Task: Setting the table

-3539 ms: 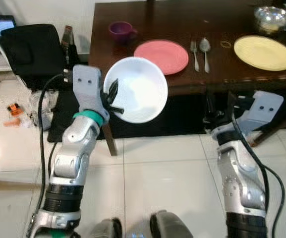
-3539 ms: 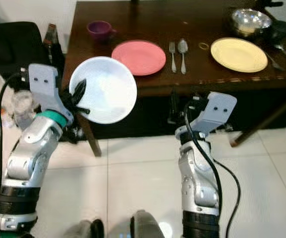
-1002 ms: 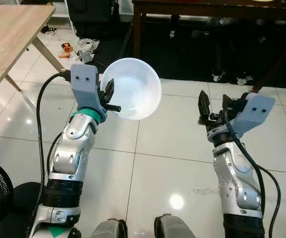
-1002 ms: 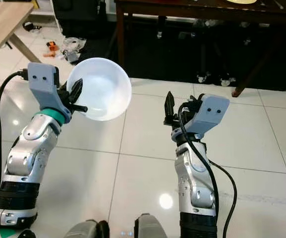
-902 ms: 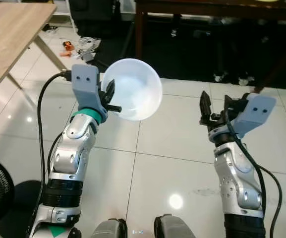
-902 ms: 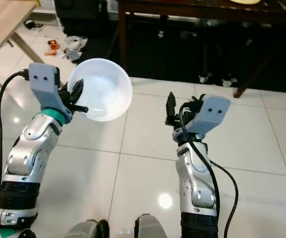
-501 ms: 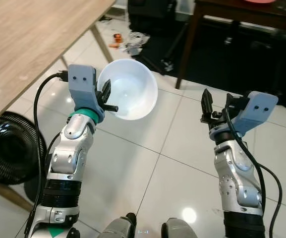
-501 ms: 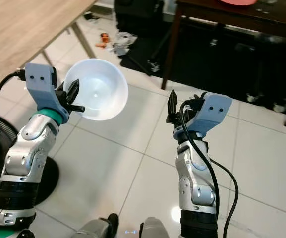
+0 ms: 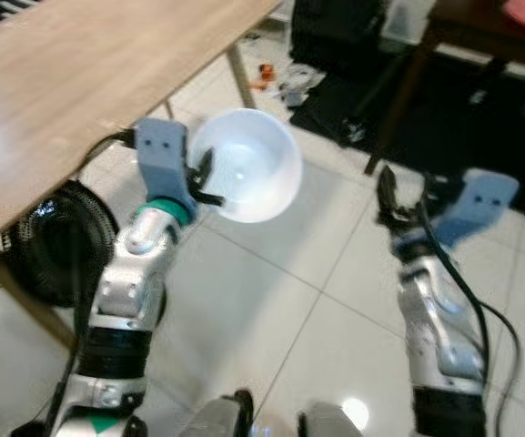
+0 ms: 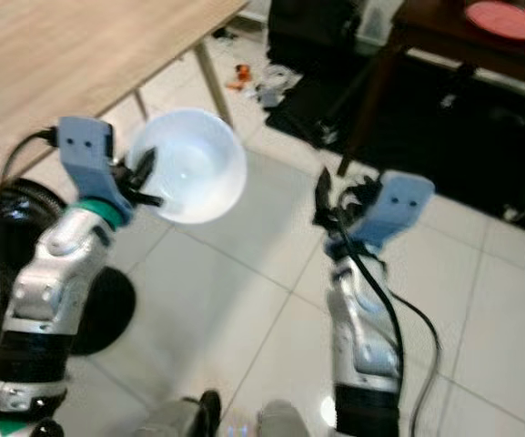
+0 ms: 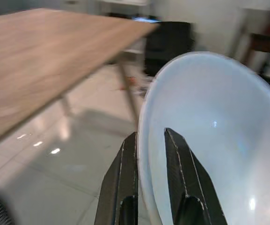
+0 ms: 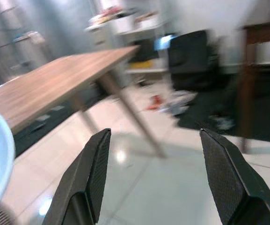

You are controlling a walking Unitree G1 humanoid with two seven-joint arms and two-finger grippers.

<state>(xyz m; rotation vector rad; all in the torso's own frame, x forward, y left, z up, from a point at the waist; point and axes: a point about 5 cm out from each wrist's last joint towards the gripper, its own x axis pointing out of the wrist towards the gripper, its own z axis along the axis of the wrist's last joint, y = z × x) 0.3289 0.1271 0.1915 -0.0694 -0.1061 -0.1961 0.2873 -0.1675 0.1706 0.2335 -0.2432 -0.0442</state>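
Note:
A white bowl (image 9: 247,166) hangs in the air before me, tilted on its side, its hollow facing me. My left gripper (image 9: 201,178) is shut on its rim; in the left wrist view one black finger (image 11: 184,185) lies inside the bowl (image 11: 219,140) and the other outside. My right gripper (image 10: 333,196) is raised at the right, open, with nothing between its fingers (image 12: 90,180). A light wooden table (image 9: 80,82) stretches across the upper left. A dark table (image 10: 480,41) with a pink plate (image 10: 508,18) stands at the upper right.
A black floor fan (image 9: 57,246) stands under the wooden table beside its leg (image 9: 244,77). Small clutter (image 10: 257,82) and a black chair are on the floor by the dark table. White glossy tiles (image 9: 271,300) spread between the two tables.
The camera has swung left, so the wooden table fills more of the view and the dark table slid right. The bowl stays held in my left gripper. The picture is blurred.

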